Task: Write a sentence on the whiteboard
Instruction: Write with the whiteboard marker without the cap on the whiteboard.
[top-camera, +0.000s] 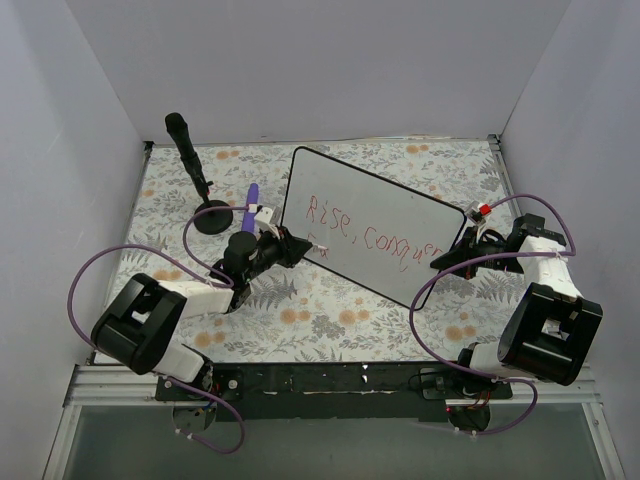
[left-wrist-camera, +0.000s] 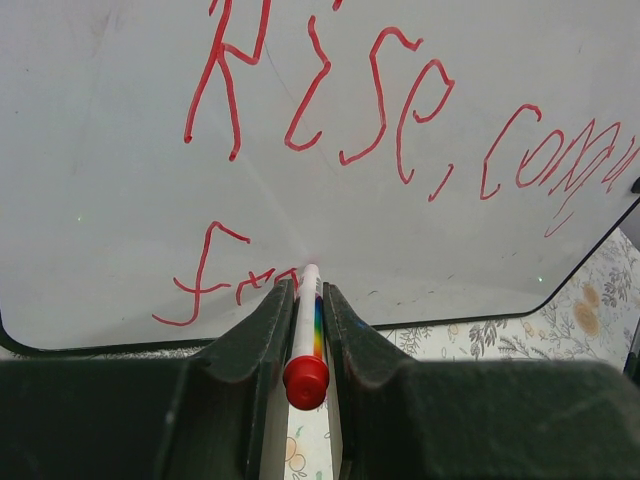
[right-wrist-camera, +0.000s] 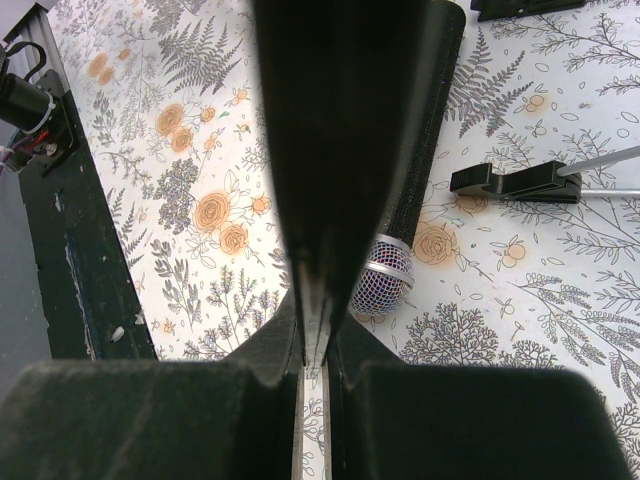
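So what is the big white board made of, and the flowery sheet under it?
The large white rectangular board looks like smooth, glossy plastic or coated metal: it shows faint reflections. The flowery table cover looks like matte printed paper or cloth.

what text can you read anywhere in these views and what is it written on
"Rise, conqu": top row of the red handwritten sentence on the large glossy white whiteboard with a thin black rim; later letters unclear.
"Fr": second row there; following letters unclear beside the white marker with a red cap.
Nothing else readable.
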